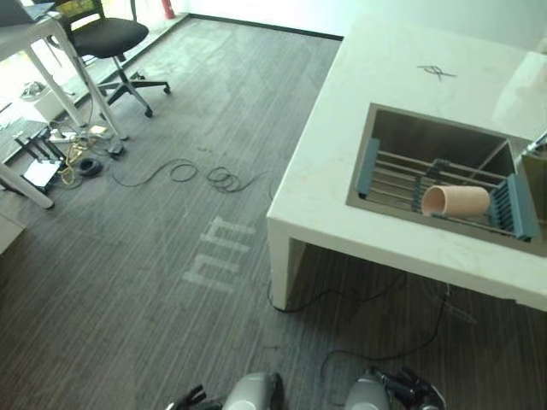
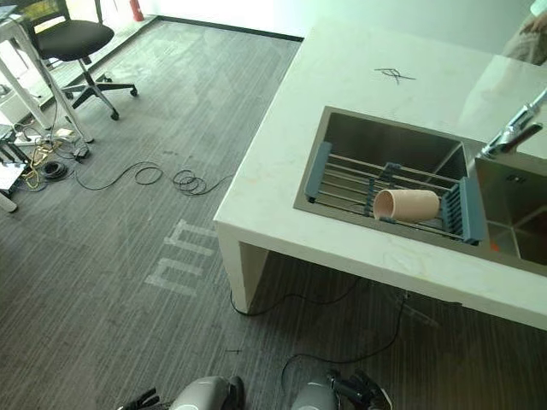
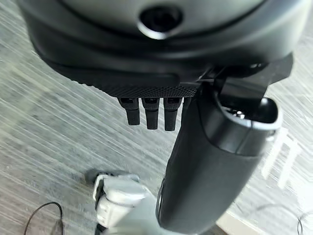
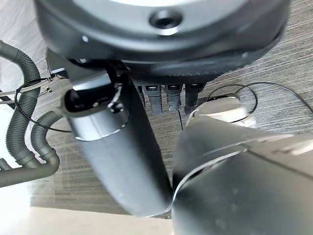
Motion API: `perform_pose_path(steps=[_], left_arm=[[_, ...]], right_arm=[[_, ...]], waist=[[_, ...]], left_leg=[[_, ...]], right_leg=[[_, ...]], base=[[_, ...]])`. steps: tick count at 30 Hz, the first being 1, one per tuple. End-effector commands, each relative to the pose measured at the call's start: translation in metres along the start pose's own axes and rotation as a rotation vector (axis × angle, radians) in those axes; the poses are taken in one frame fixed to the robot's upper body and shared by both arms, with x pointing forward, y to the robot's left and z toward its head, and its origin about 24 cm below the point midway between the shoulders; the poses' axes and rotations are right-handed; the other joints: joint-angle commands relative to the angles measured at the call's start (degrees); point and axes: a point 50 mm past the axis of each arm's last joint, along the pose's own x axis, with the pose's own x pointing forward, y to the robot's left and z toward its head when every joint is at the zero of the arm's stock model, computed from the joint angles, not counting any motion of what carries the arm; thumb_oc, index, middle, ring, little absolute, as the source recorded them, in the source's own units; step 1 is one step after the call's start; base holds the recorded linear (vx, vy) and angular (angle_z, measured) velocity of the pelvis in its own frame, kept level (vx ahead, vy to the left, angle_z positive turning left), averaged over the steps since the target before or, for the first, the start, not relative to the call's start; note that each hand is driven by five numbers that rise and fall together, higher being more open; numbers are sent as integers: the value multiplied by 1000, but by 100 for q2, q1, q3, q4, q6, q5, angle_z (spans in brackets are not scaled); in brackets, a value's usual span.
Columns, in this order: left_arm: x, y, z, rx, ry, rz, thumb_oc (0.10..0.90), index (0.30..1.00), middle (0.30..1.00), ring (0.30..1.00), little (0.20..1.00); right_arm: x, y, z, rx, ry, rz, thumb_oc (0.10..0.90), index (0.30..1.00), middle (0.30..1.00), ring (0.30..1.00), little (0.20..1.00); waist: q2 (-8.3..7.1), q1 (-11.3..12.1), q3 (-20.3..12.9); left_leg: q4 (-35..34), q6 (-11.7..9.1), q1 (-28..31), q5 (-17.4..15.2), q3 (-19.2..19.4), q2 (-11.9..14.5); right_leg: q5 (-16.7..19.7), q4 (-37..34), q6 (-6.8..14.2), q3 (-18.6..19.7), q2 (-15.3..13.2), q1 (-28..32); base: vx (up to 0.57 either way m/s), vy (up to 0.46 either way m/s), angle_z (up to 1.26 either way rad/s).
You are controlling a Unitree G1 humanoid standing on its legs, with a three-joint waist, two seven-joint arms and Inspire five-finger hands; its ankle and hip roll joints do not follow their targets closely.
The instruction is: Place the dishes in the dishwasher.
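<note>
A beige cup [image 1: 457, 201] lies on its side on a wire rack [image 1: 402, 175] with blue ends that spans the steel sink [image 1: 410, 132] in the white counter [image 1: 385, 77]. The cup's mouth faces left. Both hands hang low beside me, well short of the counter. My left hand [image 1: 186, 398] shows at the bottom edge, and its wrist view has the fingers [image 3: 149, 115] straight and the thumb [image 3: 210, 166] extended, holding nothing. My right hand [image 1: 414, 389] is likewise low, with straight fingers [image 4: 168, 98] and thumb [image 4: 117, 156] and nothing in it.
A faucet [image 2: 513, 132] stands at the sink's right. The counter's corner leg [image 1: 286, 265] is ahead on the grey carpet. An office chair [image 1: 107, 38], a desk [image 1: 34, 51] and coiled cables [image 1: 205, 177] sit far left. Grey corrugated hoses [image 4: 19, 127] run under the counter.
</note>
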Motion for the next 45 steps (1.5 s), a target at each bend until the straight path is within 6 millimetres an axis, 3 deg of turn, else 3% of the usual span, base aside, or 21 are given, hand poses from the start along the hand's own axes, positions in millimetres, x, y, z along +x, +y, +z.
perform_pose_path(steps=[1,2,3,4,6,8,10,13,16,18,20,21,22,23,24,28,35,40,41,43,45], left_arm=[[-7,2,-22,-45,48,69,800,900,900,900,900],[-8,4,-24,-30,56,78,800,900,900,900,900],[-10,12,-28,-65,65,120,800,900,900,900,900],[-11,15,-29,-86,67,110,800,900,900,900,900],[-11,14,-29,-76,63,97,800,900,900,900,900],[-11,5,-31,-58,55,60,800,900,900,900,900],[-11,-2,-33,-65,50,43,800,900,900,900,900],[-10,-4,-29,-76,42,29,800,900,900,900,900],[-8,-4,-26,-91,43,36,800,900,900,900,900],[-5,2,-14,-95,12,74,800,900,900,900,900],[-4,4,-7,-124,-26,91,800,900,900,900,900],[-3,3,-3,-148,-47,99,800,900,900,900,900],[-1,1,6,-166,-80,107,800,900,900,900,900],[1,5,23,-174,-144,143,800,900,900,900,900],[0,11,26,-216,-167,171,800,900,900,900,900],[-4,21,33,-214,-251,207,800,900,900,900,900],[-5,26,48,-250,-329,255,800,900,900,900,900],[-18,69,74,-498,-503,472,800,900,900,900,900],[-36,113,92,-518,-589,608,800,900,900,900,900],[-47,137,100,-467,-550,767,800,900,900,900,900],[-74,180,108,-439,-551,1027,800,900,900,900,900]], right_arm=[[2,-18,35,-193,-115,19,800,900,900,900,900],[2,-15,38,-218,-127,31,800,900,900,900,900],[2,-16,42,-250,-146,40,800,900,900,900,900],[1,-20,41,-238,-150,26,800,900,900,900,900],[0,-23,41,-232,-148,16,800,900,900,900,900],[-1,-29,41,-233,-138,-3,800,900,900,900,900],[-1,-30,40,-248,-120,-10,800,900,900,900,900],[0,-31,37,-243,-98,-39,800,900,900,900,900],[2,-27,36,-227,-87,-60,800,900,900,900,900],[3,-24,38,-221,-92,-43,800,900,900,900,900],[2,-27,37,-230,-85,-46,800,900,900,900,900],[1,-31,34,-227,-69,-63,800,900,900,900,900],[0,-35,31,-205,-50,-89,800,900,900,900,900],[-1,-36,26,-172,-23,-102,800,900,900,900,900],[-2,-37,22,-175,-11,-109,800,900,900,900,900],[-2,-42,26,-155,-22,-126,800,900,900,900,900],[-5,-48,19,-117,0,-117,800,900,900,900,900],[-11,-61,9,-137,49,-143,800,900,900,900,900],[-15,-70,7,-113,44,-155,800,900,900,900,900],[-16,-73,8,-72,37,-169,800,900,900,900,900],[-18,-79,7,-70,43,-180,800,900,900,900,900]], waist=[[227,11,-163],[211,13,-165],[165,40,-113],[183,37,-49],[196,53,-34],[278,163,-14],[387,247,-16],[571,267,-18],[680,344,-58],[803,283,33],[838,196,151],[841,158,177],[824,140,191],[743,39,204],[660,83,124],[505,209,-104],[513,119,-289],[587,55,-346],[614,84,-368],[631,101,-394],[671,95,-421]], left_leg=[[-753,-387,752,187,-282,815],[-753,-440,738,270,-269,946],[-753,-499,605,994,-195,1196],[-229,-477,211,1285,-86,1238],[-46,-448,64,1279,-120,1085],[-83,-318,-111,961,-168,244],[-669,-231,-6,964,-272,-286],[-753,-138,-285,911,-193,-603],[-753,9,-406,886,-122,-531],[-753,281,-273,754,-12,-298],[-753,458,-187,688,-114,-269],[-753,490,-136,656,-180,-269],[-753,393,-44,610,-250,-242],[-753,321,67,516,-362,-237],[-753,274,76,524,-337,-253],[-753,-15,-47,511,-223,-90],[-753,-134,-176,490,-223,77],[-753,-152,-83,430,-215,75],[-753,-143,-57,423,-237,89],[-753,-138,-87,448,-258,97],[-753,-143,-108,438,-261,113]], right_leg=[[310,-304,-73,-370,387,172],[267,-304,-157,-415,460,182],[69,-304,-418,-468,686,261],[-63,-304,-612,-571,820,374],[-82,-304,-659,-606,846,397],[-84,-304,-648,-633,927,411],[-105,-304,-634,-596,1101,438],[-145,-304,-662,-622,1402,505],[-274,-304,-732,-791,1672,695],[-93,1495,-582,-999,1550,197],[51,2502,-592,-801,1306,-403],[89,2342,-641,-765,1170,-417],[87,1192,-670,-777,970,-60],[69,-44,-570,-477,1062,391],[145,-304,-502,-550,957,445],[38,-304,-325,-590,782,280],[-42,-304,-354,-566,890,230],[-155,-304,-355,-546,866,334],[-190,-304,-354,-550,863,388],[-184,-304,-349,-559,856,381],[-218,-304,-341,-558,855,383]], base=[[118,-558,-16],[108,-731,-23],[102,-840,-3],[87,-722,-3],[61,-241,0],[136,-105,9],[203,-8,-7],[196,62,-43],[173,87,-30],[100,76,-21],[5,2,-58],[50,-150,-41],[132,-385,1],[160,-476,14],[144,-432,30],[53,-226,23],[16,-72,-4],[18,29,6],[0,0,0],[0,0,0],[-30,33,3]])
